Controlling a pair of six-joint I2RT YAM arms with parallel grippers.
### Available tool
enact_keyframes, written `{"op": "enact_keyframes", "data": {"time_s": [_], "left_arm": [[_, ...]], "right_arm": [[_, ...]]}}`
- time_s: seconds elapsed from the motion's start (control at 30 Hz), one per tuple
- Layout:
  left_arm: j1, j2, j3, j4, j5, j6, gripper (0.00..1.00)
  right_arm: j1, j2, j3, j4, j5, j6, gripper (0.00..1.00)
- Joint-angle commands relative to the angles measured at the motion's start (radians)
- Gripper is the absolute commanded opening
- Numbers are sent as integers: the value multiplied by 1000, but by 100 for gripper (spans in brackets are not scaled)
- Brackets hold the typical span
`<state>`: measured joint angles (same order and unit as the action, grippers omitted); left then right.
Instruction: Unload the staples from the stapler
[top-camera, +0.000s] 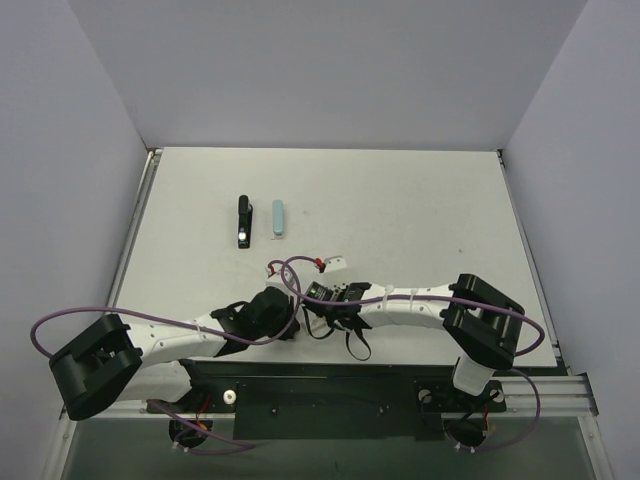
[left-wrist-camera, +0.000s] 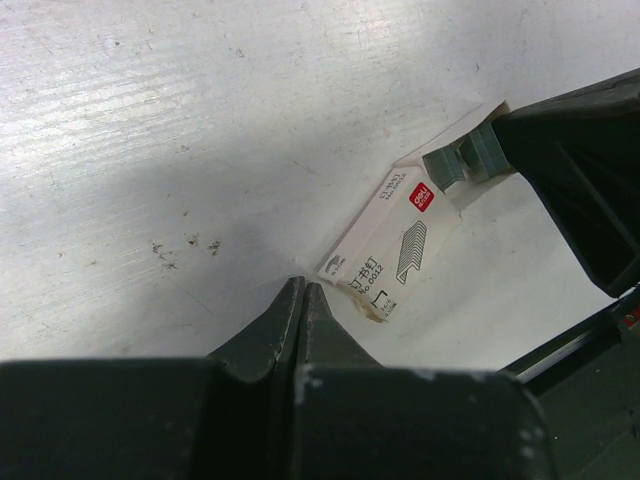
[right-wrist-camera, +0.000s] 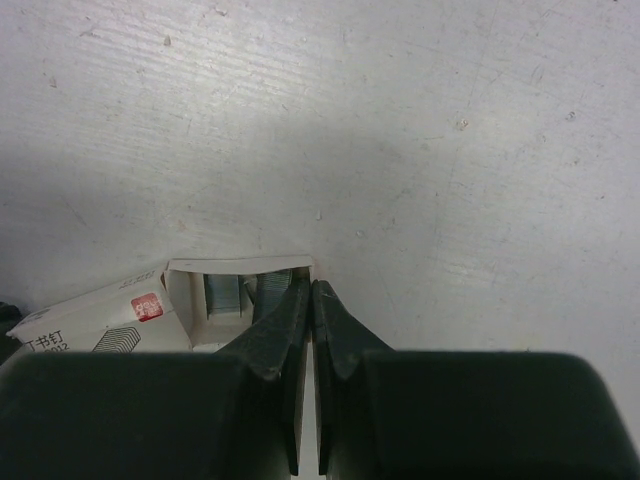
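One black stapler (top-camera: 243, 221) lies left of centre on the tabletop (top-camera: 420, 210), with one pale-blue bar (top-camera: 278, 218) just beside it. Both are well apart from one staple box (left-wrist-camera: 385, 245). The left claw (left-wrist-camera: 302, 292) is closed on the box corner. The right claw (right-wrist-camera: 310, 290) pinches the box's open end. Bare tabletop runs to the right edge.
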<state>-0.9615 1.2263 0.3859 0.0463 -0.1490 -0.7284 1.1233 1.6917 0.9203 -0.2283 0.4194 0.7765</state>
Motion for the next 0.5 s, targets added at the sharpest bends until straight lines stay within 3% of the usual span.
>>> {"op": "enact_keyframes", "data": {"time_s": [0.0,0.47], "left_arm": [[-8,-2,-10,-37,-9,29,0],[-60,7,-7,-45,-15,-16,0]], "right_arm": [[21,-23,-26,-60,7,6,0],[27,0,-5,-68,24,38,0]]}}
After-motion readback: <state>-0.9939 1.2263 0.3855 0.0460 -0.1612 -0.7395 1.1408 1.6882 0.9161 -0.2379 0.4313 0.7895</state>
